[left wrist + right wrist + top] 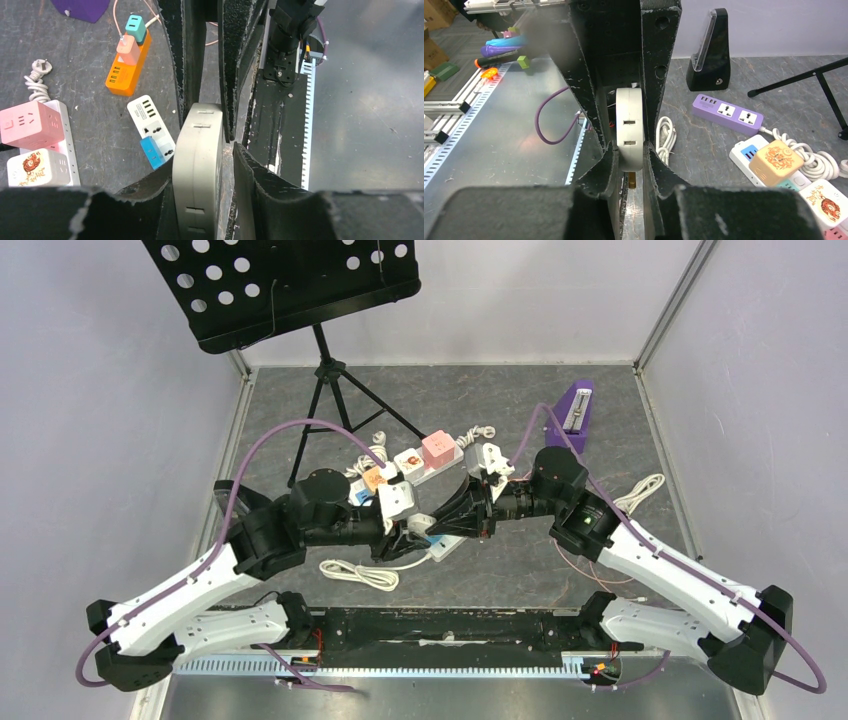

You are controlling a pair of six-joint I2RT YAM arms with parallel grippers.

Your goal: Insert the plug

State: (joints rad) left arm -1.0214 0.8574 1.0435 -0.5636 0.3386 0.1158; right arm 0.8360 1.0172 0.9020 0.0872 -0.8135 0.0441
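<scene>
Black fingers (664, 170) of the right gripper (630, 150) fill the bottom of the right wrist view. They are pressed tight on the flat sides of the pale grey plug (630, 117), which stands on edge between them with a brass prong (630, 180) showing below. The left gripper (202, 160) brackets the same plug from the opposite side, its jaws parted, with a dark gap between the plug and the finger on the right of that frame. In the top view both grippers meet mid-frame over the grey worktop (520, 570). Just left of the plug in the left wrist view lies a white power strip (150, 117) carrying a blue adapter (151, 151). An orange power strip (125, 70) lies further toward the upper left.
</scene>
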